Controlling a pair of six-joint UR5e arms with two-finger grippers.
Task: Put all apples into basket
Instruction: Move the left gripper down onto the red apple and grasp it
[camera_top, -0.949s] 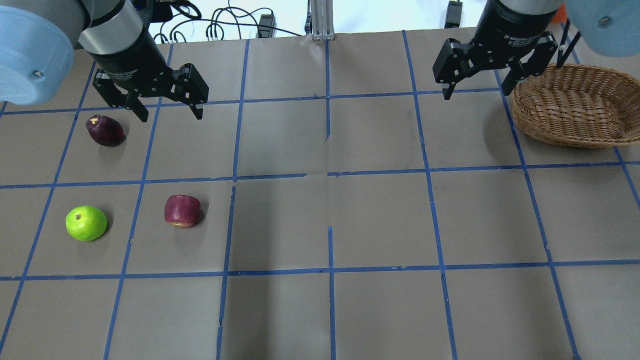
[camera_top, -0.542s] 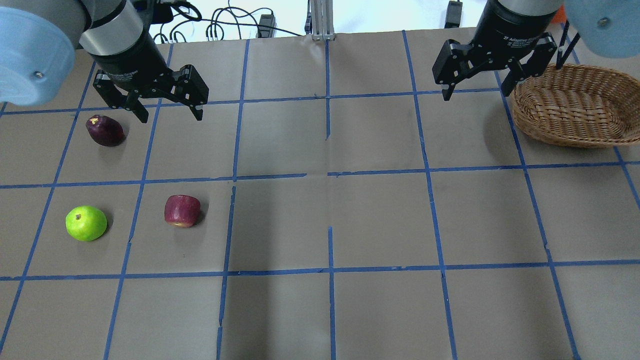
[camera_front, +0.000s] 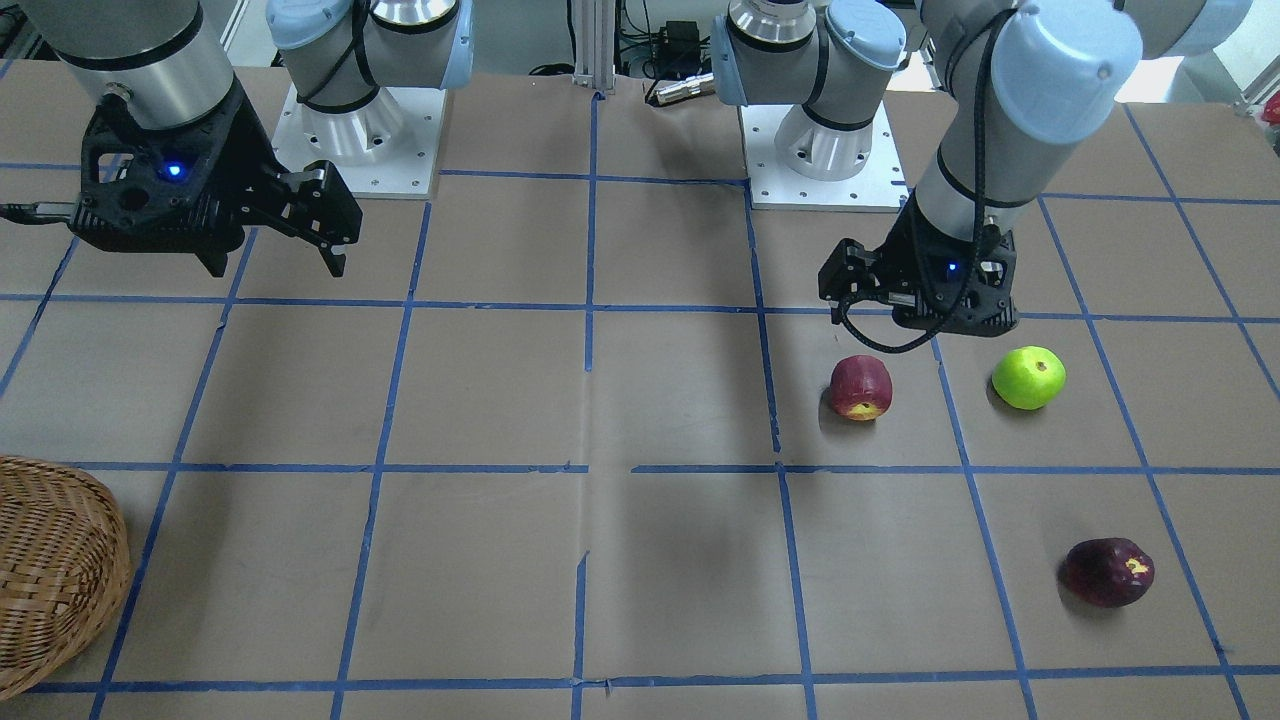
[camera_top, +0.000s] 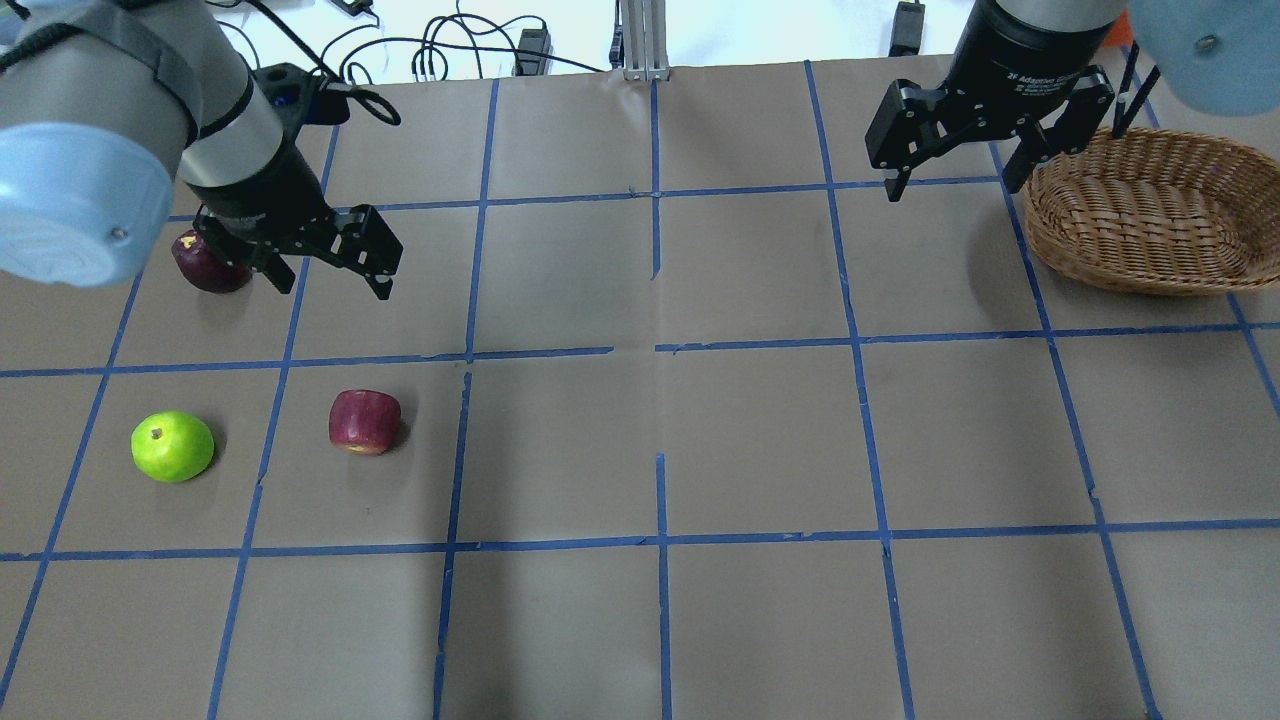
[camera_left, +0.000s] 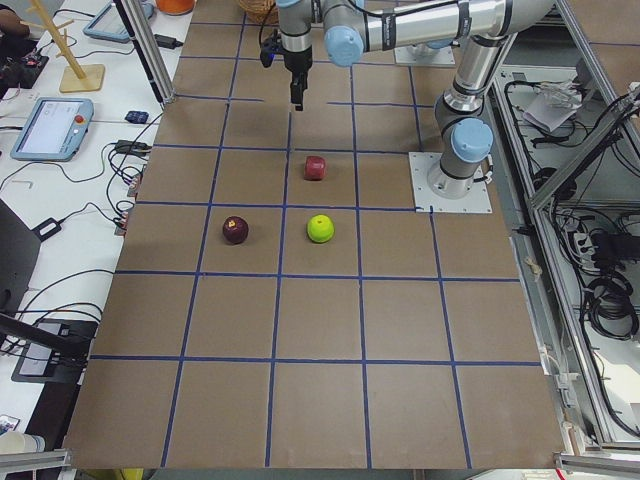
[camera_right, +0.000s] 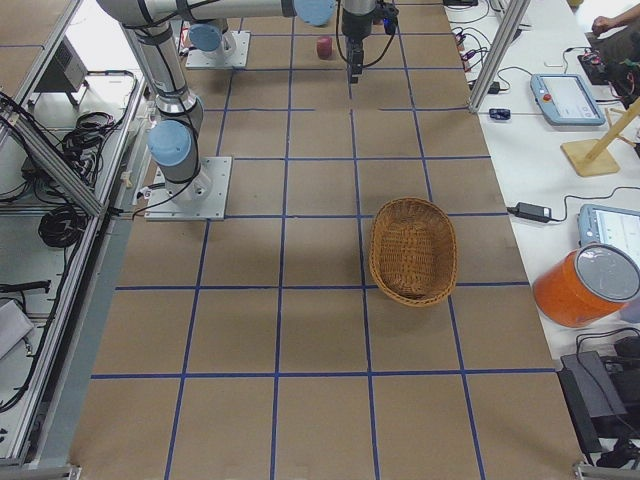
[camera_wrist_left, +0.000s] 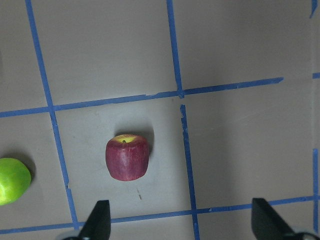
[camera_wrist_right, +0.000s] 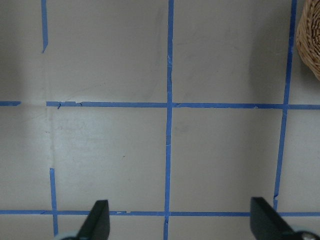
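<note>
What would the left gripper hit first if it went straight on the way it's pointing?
Probably bare table paper: the left gripper, open, aims beside the red apple, not on it, though depth is unclear.

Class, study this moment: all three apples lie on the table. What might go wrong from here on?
1. The red apple sits off-centre from the open left end effector; a descent may knock it rolling, perhaps into the green apple.
2. The basket stands at the far end, by the right end effector; a long carry or hand-over risks a drop, or the arms meeting.
</note>
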